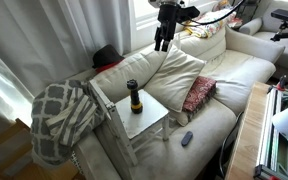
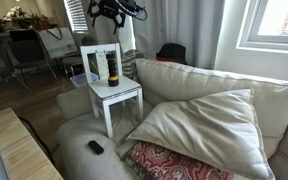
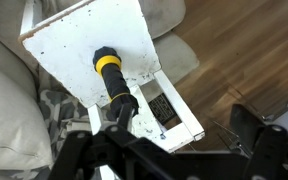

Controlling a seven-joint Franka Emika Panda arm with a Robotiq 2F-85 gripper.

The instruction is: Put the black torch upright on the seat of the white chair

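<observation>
The black torch (image 1: 133,97) has a yellow band and stands upright on the seat of the white chair (image 1: 152,120). Both show in the exterior views, torch (image 2: 111,68) and chair (image 2: 127,93). In the wrist view I look down on the torch (image 3: 112,80) standing on the chair seat (image 3: 74,35). My gripper (image 1: 164,40) hangs above the chair, and it also shows in an exterior view (image 2: 109,12). In the wrist view its fingers (image 3: 184,150) are wide apart and empty.
The chair stands on a cream sofa (image 1: 224,75) with large cushions and a red patterned pillow (image 1: 198,93). A small dark remote (image 1: 187,138) lies on the sofa seat. A patterned blanket (image 1: 64,115) hangs beside the chair. Curtains stand behind.
</observation>
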